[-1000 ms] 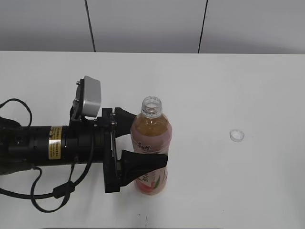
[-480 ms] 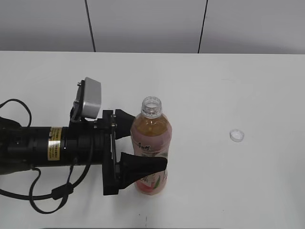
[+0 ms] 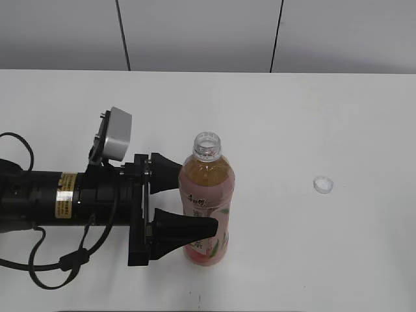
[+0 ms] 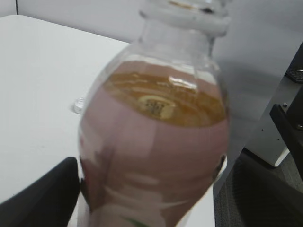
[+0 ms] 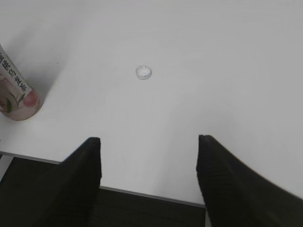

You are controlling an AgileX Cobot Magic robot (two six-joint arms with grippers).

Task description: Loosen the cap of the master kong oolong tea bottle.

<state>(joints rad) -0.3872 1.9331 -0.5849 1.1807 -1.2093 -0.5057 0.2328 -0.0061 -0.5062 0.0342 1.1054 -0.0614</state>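
Cap [image 3: 322, 184] off, lying on tabletop [image 3: 312, 117] well right of bottle [image 3: 205, 201]. Left pincer [image 3: 195, 201] released, straddling the upright bottle without gripping. Right pincer [image 5: 149, 156] spread, holding nothing.

Your exterior camera looks down at a slant from the front onto the white table [image 3: 312, 117], with the grey wall behind. Your left wrist camera sits very close to the bottle [image 4: 156, 137], which fills its view, and faces across the table. Your right wrist camera looks down from higher and farther away, past the table edge. All three views share the bottle [image 5: 14, 90] and the small cap [image 5: 143, 72] lying on the table.
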